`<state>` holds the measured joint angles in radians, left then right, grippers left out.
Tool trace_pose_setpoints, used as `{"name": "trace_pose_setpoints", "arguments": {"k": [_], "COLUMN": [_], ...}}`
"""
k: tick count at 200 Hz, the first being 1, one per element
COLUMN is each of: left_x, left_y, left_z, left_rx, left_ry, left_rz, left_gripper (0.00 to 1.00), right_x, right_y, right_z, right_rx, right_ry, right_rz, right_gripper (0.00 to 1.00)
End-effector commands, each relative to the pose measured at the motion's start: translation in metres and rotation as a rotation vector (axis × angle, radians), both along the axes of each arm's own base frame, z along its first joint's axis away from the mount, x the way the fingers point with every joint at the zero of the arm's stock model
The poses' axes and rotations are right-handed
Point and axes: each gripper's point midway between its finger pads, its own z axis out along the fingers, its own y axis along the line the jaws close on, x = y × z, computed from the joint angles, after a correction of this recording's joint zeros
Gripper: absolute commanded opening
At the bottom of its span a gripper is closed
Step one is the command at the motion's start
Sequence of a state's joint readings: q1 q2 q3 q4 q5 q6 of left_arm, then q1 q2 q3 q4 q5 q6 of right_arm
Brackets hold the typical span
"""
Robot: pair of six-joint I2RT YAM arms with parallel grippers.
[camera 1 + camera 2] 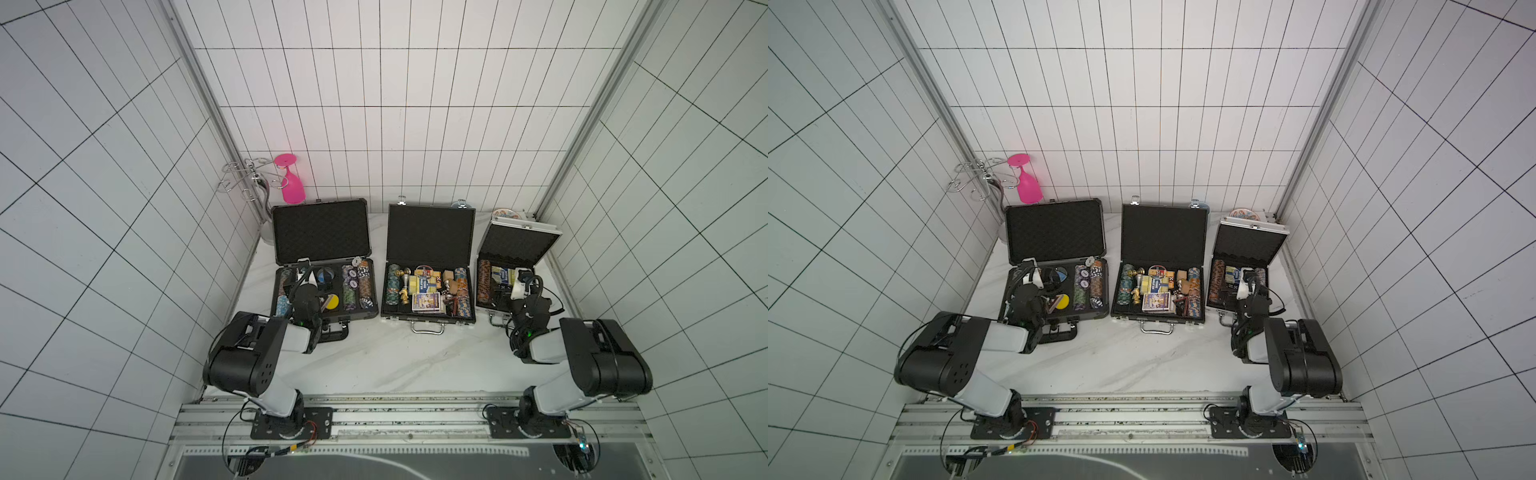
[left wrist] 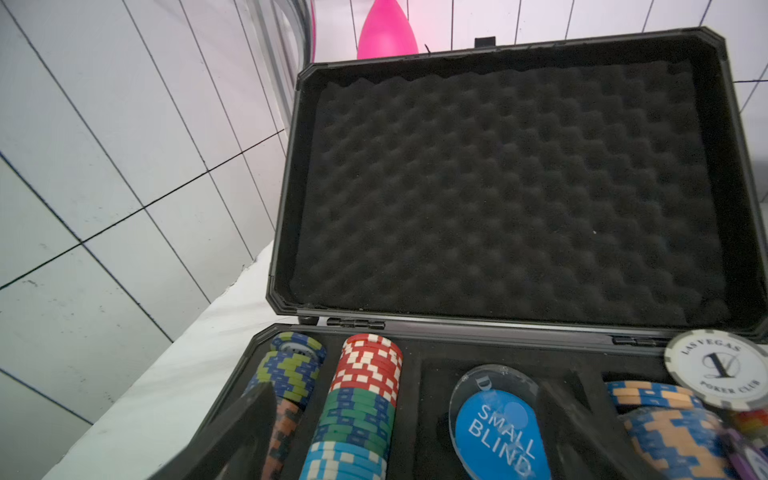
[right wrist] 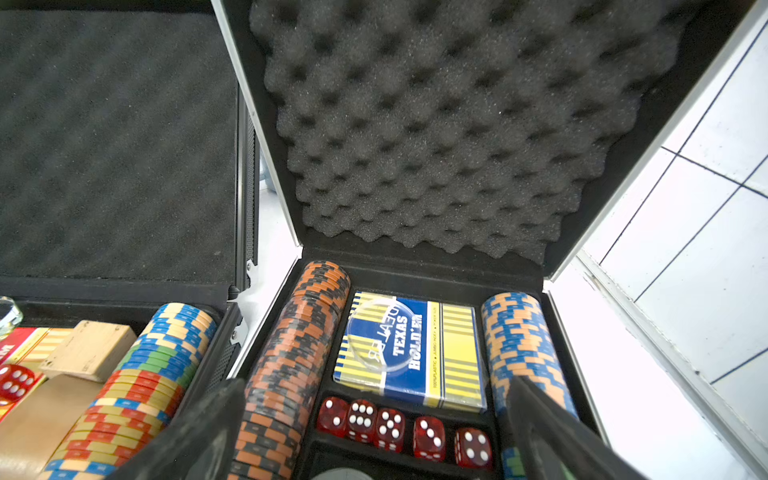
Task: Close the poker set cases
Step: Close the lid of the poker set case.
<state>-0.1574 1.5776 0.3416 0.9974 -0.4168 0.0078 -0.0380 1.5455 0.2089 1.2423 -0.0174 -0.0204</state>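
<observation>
Fingers apart on both: left gripper [image 1: 306, 268] is part-hiding 9 o'clock chips [image 1: 284, 278] in dark-grey case [image 1: 320, 232]; right gripper [image 1: 524, 276] is masking 3 o'clock of silver case [image 1: 515, 245].

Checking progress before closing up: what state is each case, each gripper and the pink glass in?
large dark-grey case: open, lid raised.
medium black case: open, lid raised.
small silver case: open, lid raised.
left gripper: open, empty.
right gripper: open, empty.
pink glass: hanging upside down on the wire rack.
</observation>
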Motion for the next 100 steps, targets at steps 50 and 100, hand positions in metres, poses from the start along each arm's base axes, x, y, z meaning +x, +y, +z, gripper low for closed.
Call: {"name": "trace_pose_setpoints", "arguments": {"k": [50, 100], "left_x": [0.0053, 0.0051], "left_y": [0.0014, 0.0016], "left_z": [0.0074, 0.0066], "left_rx": [-0.018, -0.018], "left_ry": [-0.025, -0.022], "left_rz": [-0.026, -0.026], "left_gripper": [0.98, 0.98], "right_x": [0.0120, 0.0125], "right_y": [-0.0010, -0.0008], "right_z": [0.0204, 0.0211], "right_rx": [-0.009, -0.009], "right_ry": [-0.061, -0.063], "right_rz": [0.002, 0.002], "right_gripper": [1.00, 1.00]}}
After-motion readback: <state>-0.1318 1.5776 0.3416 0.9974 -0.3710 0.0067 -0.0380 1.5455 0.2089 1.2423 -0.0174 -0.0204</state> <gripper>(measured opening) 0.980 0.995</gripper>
